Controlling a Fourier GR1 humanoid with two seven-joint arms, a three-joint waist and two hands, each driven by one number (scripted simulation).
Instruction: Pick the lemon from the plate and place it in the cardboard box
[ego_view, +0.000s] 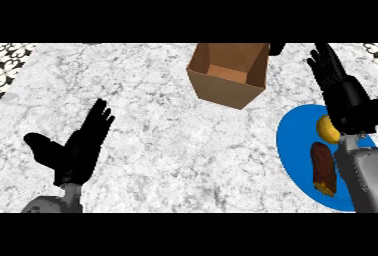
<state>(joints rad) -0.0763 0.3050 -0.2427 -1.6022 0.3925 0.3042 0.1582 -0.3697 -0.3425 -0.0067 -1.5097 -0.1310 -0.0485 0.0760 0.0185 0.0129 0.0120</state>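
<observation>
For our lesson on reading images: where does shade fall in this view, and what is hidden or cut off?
Head view: the cardboard box is darker inside than on its outer walls; the right hand and forearm hide part of the lemon and blue plate, whose right side the frame edge cuts off; no glare on the counter.

Kitchen: marble counter, patterned tile at edge.

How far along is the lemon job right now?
Nothing is done yet: the yellow lemon lies on the round blue plate beside a brown oblong food item. In hand: nothing. The right hand is open above the plate, past the lemon; the left hand rests open at the left. Left: grasp the lemon, carry it to the open cardboard box.
</observation>
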